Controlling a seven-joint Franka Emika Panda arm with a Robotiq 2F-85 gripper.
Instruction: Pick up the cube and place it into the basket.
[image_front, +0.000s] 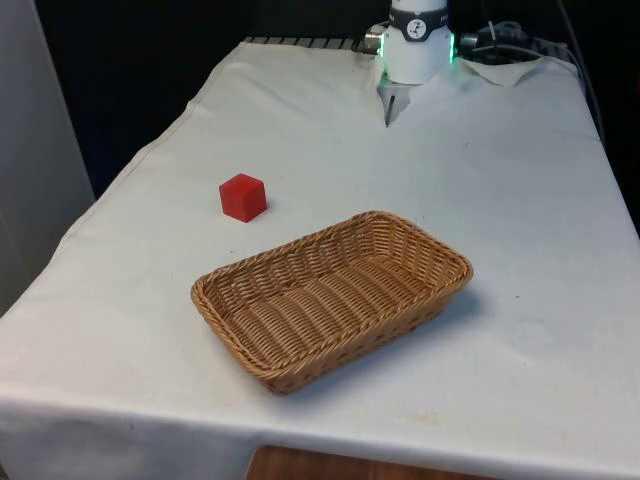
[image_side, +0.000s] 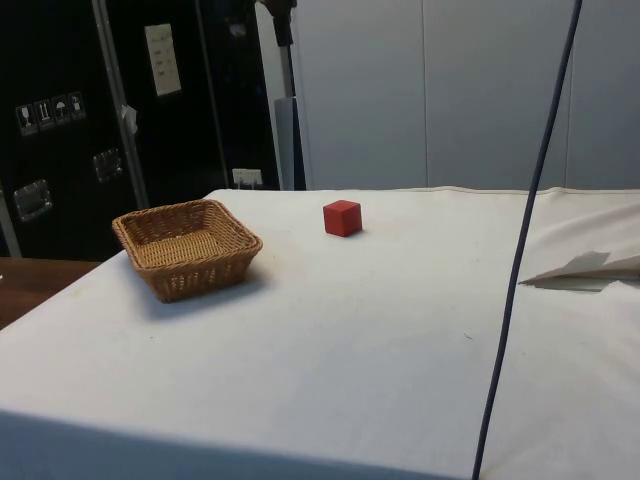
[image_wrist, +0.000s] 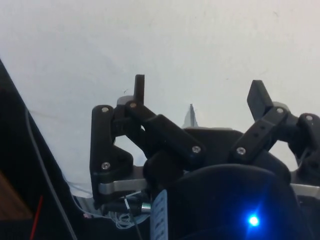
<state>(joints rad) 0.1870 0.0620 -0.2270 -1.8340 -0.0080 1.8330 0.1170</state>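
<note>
No legible text anywhere. Side view: pale label (image_side: 163, 58) on a dark cabinet door (image_side: 180, 120), lines of print too small to read. Small row of pictogram stickers (image_side: 48, 112) on another cabinet panel, symbols not decipherable. Cube (image_front: 243, 196), basket (image_front: 262, 282) and counter (image_front: 520, 250) cloth carry no markings.

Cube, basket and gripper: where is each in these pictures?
cube (image_front: 243, 196): front view, on its front face.
basket (image_front: 440, 255): front view, on the woven rim at the front view's right.
gripper (image_wrist: 197, 92): wrist view, midway between its two black fingertips, which stand apart.
</note>
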